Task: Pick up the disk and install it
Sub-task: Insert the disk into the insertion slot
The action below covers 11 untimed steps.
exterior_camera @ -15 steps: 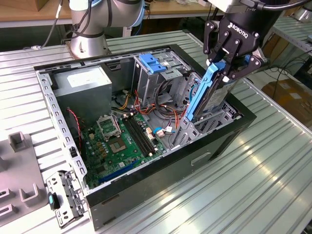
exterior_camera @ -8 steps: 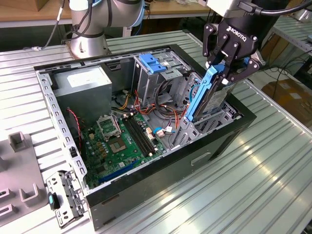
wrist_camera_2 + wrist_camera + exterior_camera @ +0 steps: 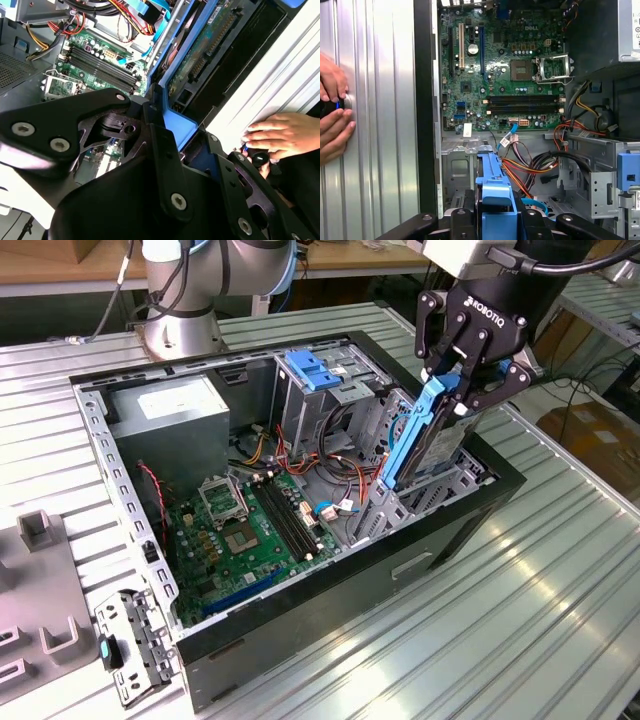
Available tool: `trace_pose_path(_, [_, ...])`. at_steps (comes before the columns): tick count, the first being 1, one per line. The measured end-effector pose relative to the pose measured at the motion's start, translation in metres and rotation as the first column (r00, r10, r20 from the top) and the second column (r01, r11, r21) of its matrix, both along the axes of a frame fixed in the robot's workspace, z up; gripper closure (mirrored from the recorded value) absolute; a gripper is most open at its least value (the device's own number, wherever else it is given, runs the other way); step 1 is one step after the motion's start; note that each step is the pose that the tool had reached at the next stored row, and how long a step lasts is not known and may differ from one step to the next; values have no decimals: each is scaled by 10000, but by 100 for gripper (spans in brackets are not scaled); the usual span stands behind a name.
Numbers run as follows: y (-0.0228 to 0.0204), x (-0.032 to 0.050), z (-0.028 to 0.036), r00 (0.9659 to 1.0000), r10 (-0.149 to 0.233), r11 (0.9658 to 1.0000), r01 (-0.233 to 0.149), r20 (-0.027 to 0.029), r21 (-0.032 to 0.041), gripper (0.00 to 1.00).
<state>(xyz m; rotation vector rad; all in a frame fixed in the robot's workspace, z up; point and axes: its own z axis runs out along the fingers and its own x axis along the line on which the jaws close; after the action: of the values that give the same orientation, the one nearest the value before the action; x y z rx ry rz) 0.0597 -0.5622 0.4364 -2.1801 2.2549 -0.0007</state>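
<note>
The disk (image 3: 443, 447) is a flat metal drive with blue side rails, held steeply tilted over the drive bay (image 3: 455, 487) at the end of the open computer case (image 3: 420, 555) on the exterior view's right. My gripper (image 3: 462, 380) is shut on its upper end. The disk's lower end reaches down among the bay's metal walls; whether it touches them I cannot tell. In the second wrist view its green circuit underside (image 3: 200, 55) runs away from my gripper (image 3: 175, 131). The first wrist view has its blue rail (image 3: 492, 182) between my fingers (image 3: 465, 217).
Inside the case lie a green motherboard (image 3: 245, 530), a grey power-supply box (image 3: 175, 415), a metal cage with a blue latch (image 3: 315, 370) and loose cables (image 3: 540, 167). A person's hand (image 3: 280, 135) rests on the ribbed table beside the case. Grey fixtures (image 3: 40, 530) stand at the exterior view's left.
</note>
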Motion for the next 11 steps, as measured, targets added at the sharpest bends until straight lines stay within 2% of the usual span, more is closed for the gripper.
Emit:
trace_pose_path(7, [0,0,-7,10000,0,10000,0,0,3,63])
trace_pose_path(11, [0,0,-51,10000,0,10000,0,0,0,63])
